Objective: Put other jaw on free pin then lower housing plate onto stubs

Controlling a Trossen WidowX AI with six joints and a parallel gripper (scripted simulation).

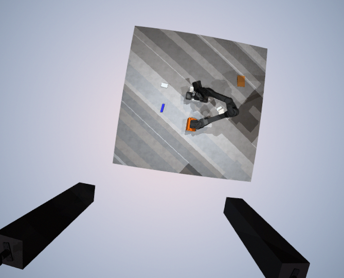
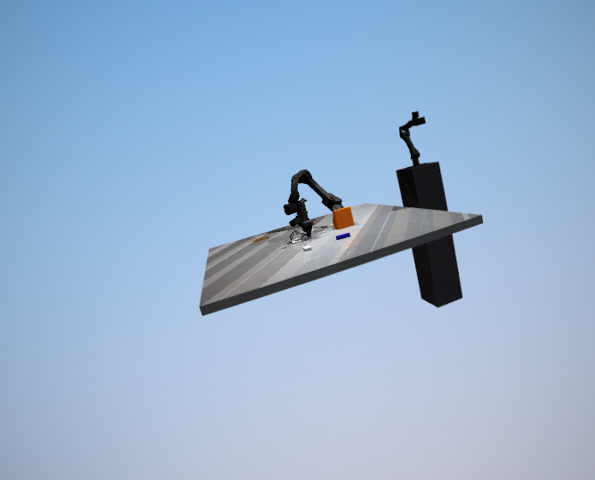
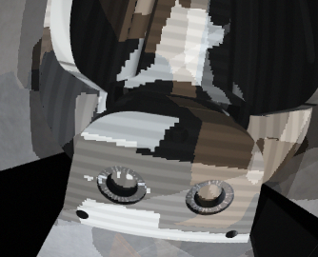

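Observation:
The striped grey-white housing plate (image 3: 130, 126) lies between my gripper's black fingers in the wrist view. My gripper (image 3: 165, 177) (image 2: 308, 234) is shut on the plate, low over the table. The plate has two dark-rimmed round holes, and a rounded end shows inside the left hole (image 3: 122, 180) and the right hole (image 3: 209, 192). The left jaw (image 3: 60, 35) and right jaw (image 3: 292, 126) spread out beyond the plate, one on each side. The plate hides the gear teeth and pins, so I cannot tell if the teeth mesh or if the plate is fully down.
An orange slab (image 1: 240, 81) (image 2: 261, 239), a white block (image 1: 164, 85) (image 2: 307, 248) and a blue bar (image 1: 162, 107) (image 2: 342, 236) lie on the table (image 1: 147, 142) (image 2: 254, 293). A white piece (image 1: 219, 109) lies beside my arm. An orange box (image 2: 342, 218) stands at my arm's base.

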